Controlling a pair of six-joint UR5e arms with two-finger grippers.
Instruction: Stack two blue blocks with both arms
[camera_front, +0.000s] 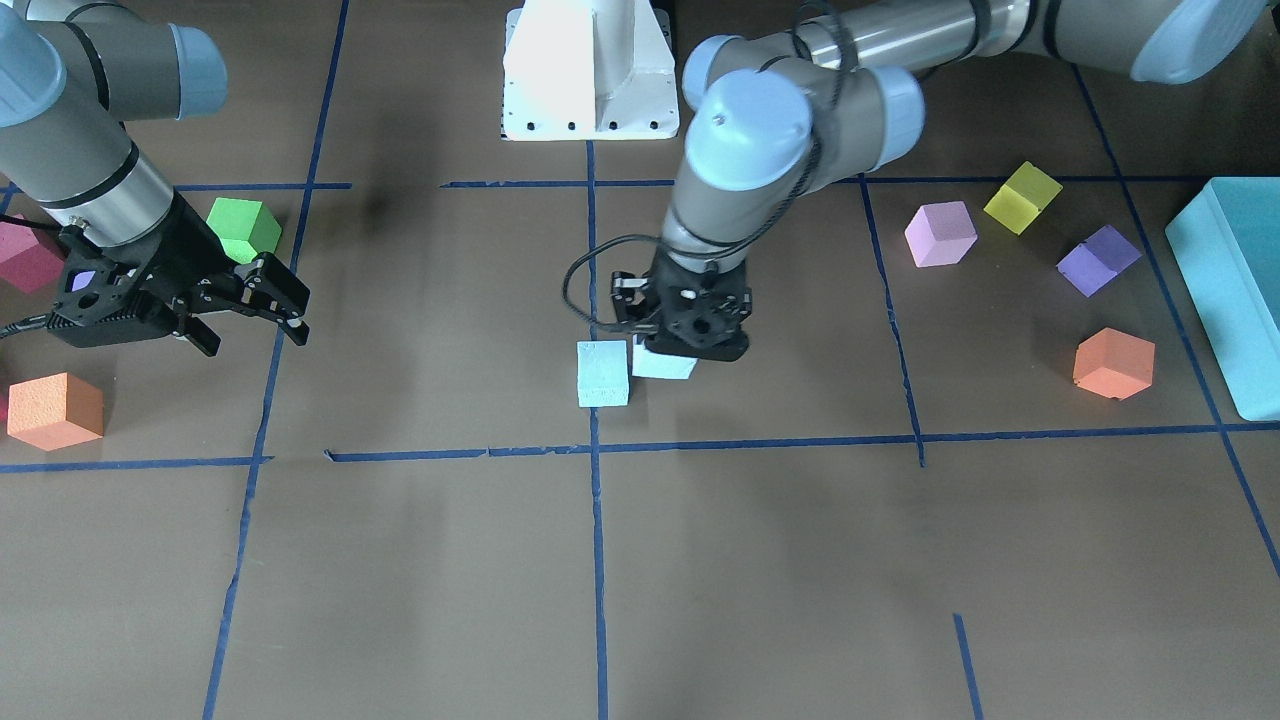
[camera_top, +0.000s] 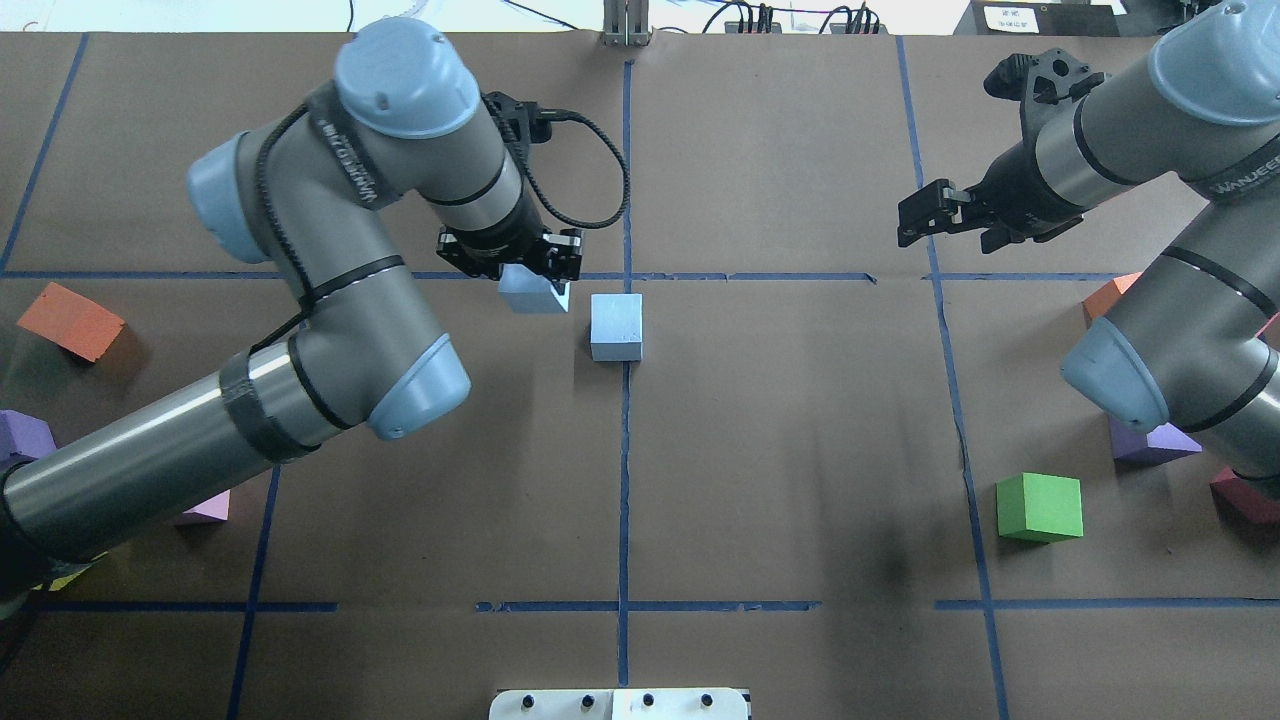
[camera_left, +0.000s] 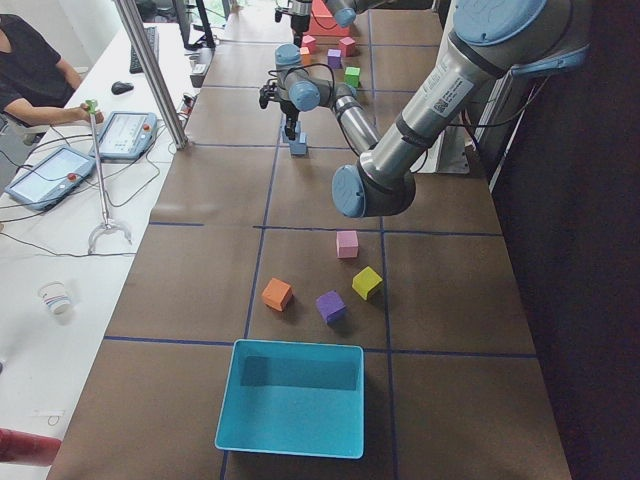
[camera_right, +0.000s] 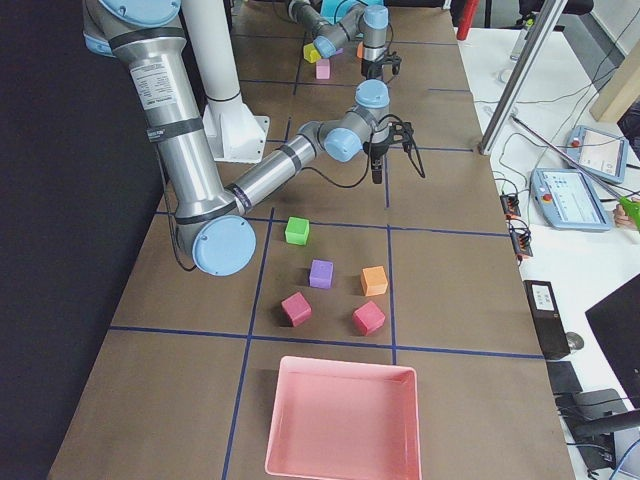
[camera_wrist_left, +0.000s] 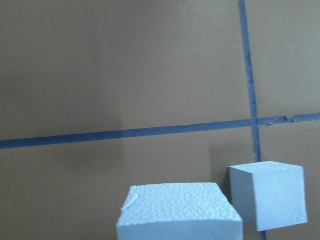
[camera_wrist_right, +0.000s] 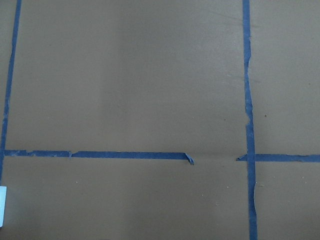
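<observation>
Left gripper (camera_front: 690, 338) pointing straight down near the table's centre, jaws clamped on the sides of one pale blue foam cube (camera_front: 663, 364). Second pale blue cube (camera_front: 603, 374) resting on the brown table (camera_front: 760, 560), just beside the held one, over a blue tape line (camera_front: 597, 520); not stacked. The held cube is clear of the table. Right gripper (camera_front: 255, 330) well apart, fingers spread wide, holding nothing, near a green cube (camera_front: 243, 228).
</observation>
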